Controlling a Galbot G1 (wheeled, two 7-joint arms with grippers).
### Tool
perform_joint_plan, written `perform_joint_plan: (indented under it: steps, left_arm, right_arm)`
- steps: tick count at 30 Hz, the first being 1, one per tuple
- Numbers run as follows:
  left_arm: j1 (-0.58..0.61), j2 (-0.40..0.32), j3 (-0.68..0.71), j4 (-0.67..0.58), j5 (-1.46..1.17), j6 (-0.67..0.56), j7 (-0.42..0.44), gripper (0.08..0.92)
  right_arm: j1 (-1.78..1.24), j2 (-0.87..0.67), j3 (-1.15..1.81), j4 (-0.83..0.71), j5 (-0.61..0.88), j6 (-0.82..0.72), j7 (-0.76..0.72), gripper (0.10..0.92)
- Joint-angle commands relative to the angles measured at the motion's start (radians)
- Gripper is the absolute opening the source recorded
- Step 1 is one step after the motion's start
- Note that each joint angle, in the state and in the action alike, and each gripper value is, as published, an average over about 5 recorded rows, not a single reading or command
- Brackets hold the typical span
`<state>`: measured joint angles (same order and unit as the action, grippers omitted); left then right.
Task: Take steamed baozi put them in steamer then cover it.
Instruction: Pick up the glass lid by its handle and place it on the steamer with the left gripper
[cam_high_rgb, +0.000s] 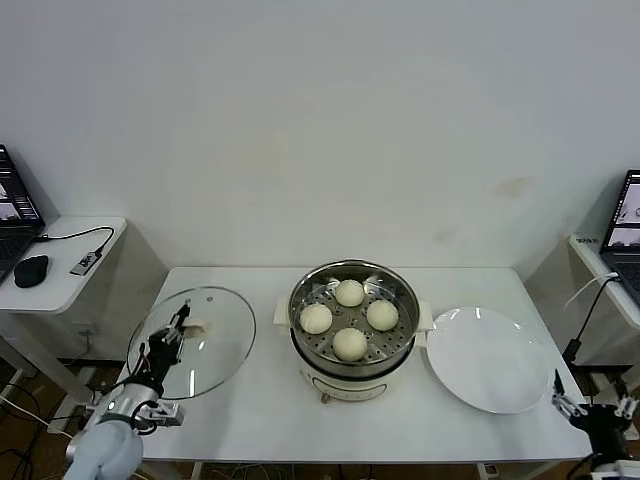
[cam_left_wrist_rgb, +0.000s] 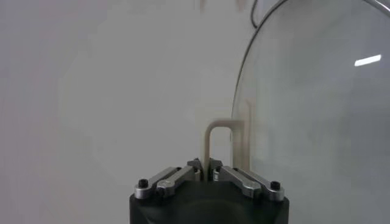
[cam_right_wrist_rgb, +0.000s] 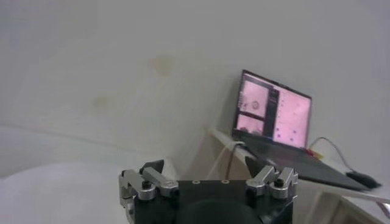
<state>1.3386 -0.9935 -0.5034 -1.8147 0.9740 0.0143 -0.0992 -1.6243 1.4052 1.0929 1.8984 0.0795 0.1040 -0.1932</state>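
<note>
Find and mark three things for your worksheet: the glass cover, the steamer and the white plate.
glass cover (cam_high_rgb: 215, 345), head view, on the clear pane.
steamer (cam_high_rgb: 402, 300), head view, on the steel basket's rim.
white plate (cam_high_rgb: 490, 362), head view, on its bare middle.

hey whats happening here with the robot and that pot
The left gripper is shut on the handle of the glass cover, which is at the table's left side, beside the steamer. All four baozi already sit in the steamer basket, which is still uncovered. The right gripper is open and raised at the table's right edge, near the empty white plate. Covering the steamer is what remains.
</note>
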Motion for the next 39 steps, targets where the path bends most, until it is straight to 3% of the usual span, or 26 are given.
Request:
perform_joint_plan:
  steps: [1, 6, 13, 25, 31, 39]
  left_arm:
    - [-0.048, 0.148, 0.113, -0.297, -0.159, 0.235, 0.121, 0.138]
    - [-0.182, 0.183, 0.298, -0.309, -0.184, 0.361, 0.124, 0.138]
    - [-0.399, 0.145, 0.524, -0.24, -0.161, 0.472, 0.163, 0.138]
    - [-0.578, -0.061, 0.698, -0.124, 0.091, 0.554, 0.309, 0.138]
    - [-0.599, -0.166, 0.743, -0.087, 0.263, 0.575, 0.401, 0.138]
    - [-0.602, -0.299, 0.77, -0.032, 0.356, 0.589, 0.453, 0.138]
  right_arm:
    - [0.005, -0.068, -0.13, -0.026, 0.039, 0.003, -0.037, 0.823]
    - [0.029, -0.07, -0.197, -0.031, 0.04, -0.004, -0.041, 0.823]
    - [0.063, -0.022, -0.24, -0.032, -0.061, 0.007, -0.04, 0.823]
    - [0.064, 0.052, -0.238, -0.057, -0.156, 0.038, -0.03, 0.823]
    - [0.067, 0.083, -0.223, -0.06, -0.177, 0.044, -0.024, 0.823]
    - [0.069, 0.093, -0.201, -0.062, -0.18, 0.05, -0.022, 0.823]
